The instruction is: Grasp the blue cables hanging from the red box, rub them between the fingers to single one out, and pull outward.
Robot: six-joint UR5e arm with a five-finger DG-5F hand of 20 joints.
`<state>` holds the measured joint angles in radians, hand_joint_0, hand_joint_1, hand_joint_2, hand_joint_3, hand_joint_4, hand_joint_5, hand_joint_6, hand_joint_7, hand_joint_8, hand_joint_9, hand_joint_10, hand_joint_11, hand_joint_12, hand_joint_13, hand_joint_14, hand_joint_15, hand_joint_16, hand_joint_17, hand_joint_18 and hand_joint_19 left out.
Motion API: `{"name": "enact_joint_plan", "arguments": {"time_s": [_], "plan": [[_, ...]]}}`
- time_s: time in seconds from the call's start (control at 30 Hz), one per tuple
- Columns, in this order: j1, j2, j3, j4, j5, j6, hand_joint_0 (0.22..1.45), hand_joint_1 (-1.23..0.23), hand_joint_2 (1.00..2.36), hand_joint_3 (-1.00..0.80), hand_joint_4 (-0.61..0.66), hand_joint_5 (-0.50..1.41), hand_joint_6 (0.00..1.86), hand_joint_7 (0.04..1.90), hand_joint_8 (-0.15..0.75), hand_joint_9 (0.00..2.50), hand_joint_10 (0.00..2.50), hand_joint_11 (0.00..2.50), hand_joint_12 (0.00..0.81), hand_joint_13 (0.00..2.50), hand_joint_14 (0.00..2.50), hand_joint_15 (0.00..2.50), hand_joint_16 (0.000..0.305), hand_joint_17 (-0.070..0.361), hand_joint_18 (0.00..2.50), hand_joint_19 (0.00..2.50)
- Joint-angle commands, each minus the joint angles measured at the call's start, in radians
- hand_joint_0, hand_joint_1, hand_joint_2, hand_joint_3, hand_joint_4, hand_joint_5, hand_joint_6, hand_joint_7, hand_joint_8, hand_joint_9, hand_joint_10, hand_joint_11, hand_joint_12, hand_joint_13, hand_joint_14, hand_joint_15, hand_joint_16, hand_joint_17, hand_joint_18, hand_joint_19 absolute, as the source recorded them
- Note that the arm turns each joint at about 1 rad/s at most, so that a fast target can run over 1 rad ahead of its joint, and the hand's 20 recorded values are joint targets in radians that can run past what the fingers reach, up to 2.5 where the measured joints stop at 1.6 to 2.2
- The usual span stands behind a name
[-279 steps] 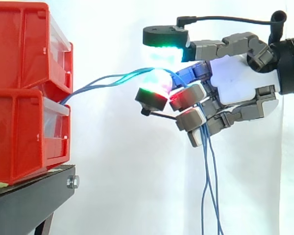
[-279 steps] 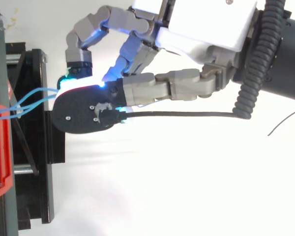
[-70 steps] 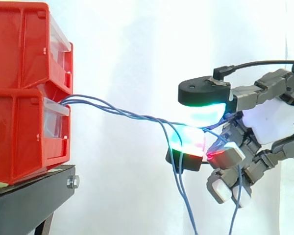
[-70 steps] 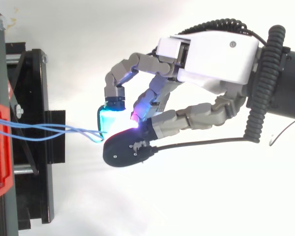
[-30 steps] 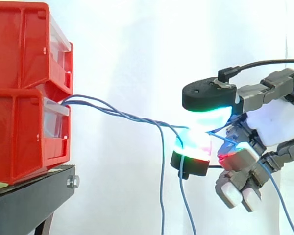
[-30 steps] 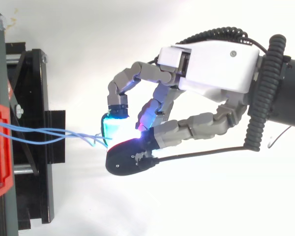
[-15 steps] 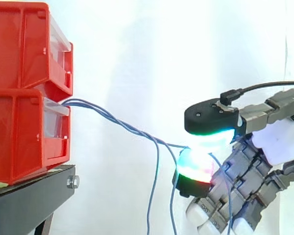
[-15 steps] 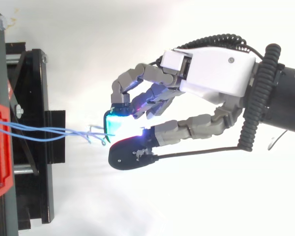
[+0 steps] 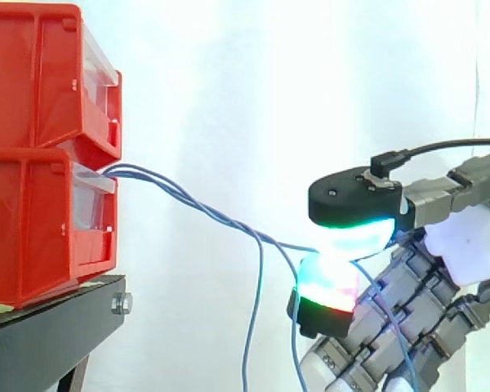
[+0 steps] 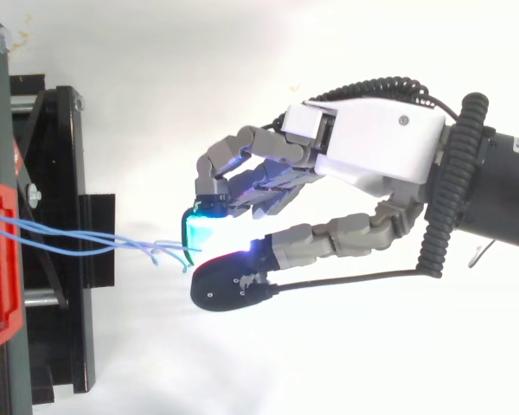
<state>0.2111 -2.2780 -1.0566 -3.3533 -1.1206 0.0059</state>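
Two red bins (image 9: 41, 155) are stacked on a black stand (image 9: 49, 327) at the left. Thin blue cables (image 9: 198, 208) leave the lower bin's drawer and slope down to the right towards my hand (image 10: 372, 147). The hand is shut on one cable, pinched between the thumb's green-glowing pad (image 9: 351, 208) and a fingertip (image 9: 327, 282) below it. Two other cables (image 9: 256, 310) drop away just left of the pinch and hang loose. In the top view the cables (image 10: 121, 245) run from the bin's edge to the cyan fingertip (image 10: 206, 226). The other fingers curl downward below the pinch.
A white curtain forms the backdrop. The black stand (image 10: 52, 233) juts out beneath the bins towards the hand. A wide gap lies between the stand and the hand, crossed only by the cables.
My hand has drawn right and down, away from the bins. Cables once draped through the fingers now hang loose left of the pinch. In the last half second the fingers sank slightly lower.
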Motion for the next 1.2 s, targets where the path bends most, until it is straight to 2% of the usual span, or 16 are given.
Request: {"name": "enact_joint_plan", "arguments": {"time_s": [0.0, 0.1, 0.23, 0.27, 0.43, 0.5, 0.6, 0.63, 0.73, 0.77, 0.8, 0.87, 1.17], "plan": [[0.005, 0.0, -0.031, 0.005, -0.004, 0.043, 0.61, -0.79, 1.0, -0.06, -0.1, -0.11, 0.9, 1.15, 0.304, 0.53, 0.0, 0.0, 0.409, 0.57, 0.0, 0.07, 0.055, 0.125, 0.66, 0.23], [0.011, 0.0, -0.062, 0.034, -0.007, 0.083, 0.61, -0.8, 1.0, -0.06, -0.12, -0.11, 0.89, 1.15, 0.287, 0.44, 0.0, 0.0, 0.41, 0.53, 0.0, 0.04, 0.057, 0.128, 0.63, 0.18], [0.014, 0.0, -0.111, 0.118, -0.008, 0.137, 0.61, -0.8, 1.0, -0.06, -0.13, -0.11, 0.89, 1.15, 0.271, 0.34, 0.0, 0.0, 0.414, 0.48, 0.0, 0.02, 0.059, 0.132, 0.6, 0.12], [0.014, 0.0, -0.128, 0.163, -0.008, 0.16, 0.61, -0.8, 1.0, -0.06, -0.14, -0.11, 0.89, 1.15, 0.271, 0.34, 0.0, 0.0, 0.415, 0.48, 0.0, 0.02, 0.059, 0.132, 0.6, 0.11], [0.017, 0.002, -0.164, 0.298, -0.028, 0.22, 0.61, -0.81, 1.01, -0.06, -0.14, -0.11, 0.89, 1.14, 0.267, 0.33, 0.0, 0.0, 0.413, 0.46, 0.0, 0.04, 0.058, 0.131, 0.56, 0.15], [0.019, 0.002, -0.164, 0.313, -0.042, 0.243, 0.61, -0.81, 1.01, -0.07, -0.13, -0.11, 0.89, 1.15, 0.265, 0.33, 0.0, 0.0, 0.409, 0.46, 0.0, 0.05, 0.058, 0.129, 0.55, 0.16], [0.019, 0.002, -0.164, 0.304, -0.056, 0.266, 0.61, -0.81, 1.01, -0.07, -0.13, -0.11, 0.89, 1.15, 0.259, 0.33, 0.0, 0.0, 0.4, 0.46, 0.0, 0.06, 0.056, 0.126, 0.54, 0.19], [0.019, 0.014, -0.164, 0.295, -0.061, 0.279, 0.61, -0.81, 1.01, -0.07, -0.13, -0.11, 0.89, 1.15, 0.258, 0.33, 0.0, 0.0, 0.398, 0.46, 0.0, 0.07, 0.056, 0.125, 0.54, 0.19], [0.014, 0.032, -0.164, 0.242, -0.073, 0.292, 0.61, -0.81, 1.01, -0.07, -0.13, -0.11, 0.89, 1.14, 0.257, 0.34, 0.0, 0.0, 0.392, 0.46, 0.0, 0.09, 0.055, 0.123, 0.53, 0.21], [0.014, 0.035, -0.164, 0.229, -0.074, 0.293, 0.61, -0.81, 1.01, -0.06, -0.13, -0.11, 0.89, 1.14, 0.258, 0.35, 0.0, 0.0, 0.392, 0.47, 0.0, 0.09, 0.055, 0.123, 0.53, 0.21], [0.01, 0.046, -0.164, 0.189, -0.076, 0.293, 0.61, -0.81, 1.01, -0.06, -0.14, -0.11, 0.89, 1.14, 0.258, 0.35, 0.0, 0.0, 0.389, 0.47, 0.0, 0.09, 0.054, 0.123, 0.53, 0.22], [0.007, 0.058, -0.164, 0.161, -0.076, 0.293, 0.61, -0.81, 1.01, -0.07, -0.13, -0.11, 0.89, 1.15, 0.256, 0.35, 0.0, 0.0, 0.386, 0.47, 0.01, 0.1, 0.054, 0.121, 0.53, 0.24], [-0.012, 0.086, -0.164, 0.086, -0.076, 0.296, 0.61, -0.8, 1.01, -0.07, -0.12, -0.12, 0.89, 1.13, 0.262, 0.39, 0.0, 0.0, 0.378, 0.5, 0.0, 0.13, 0.053, 0.118, 0.55, 0.27]]}}
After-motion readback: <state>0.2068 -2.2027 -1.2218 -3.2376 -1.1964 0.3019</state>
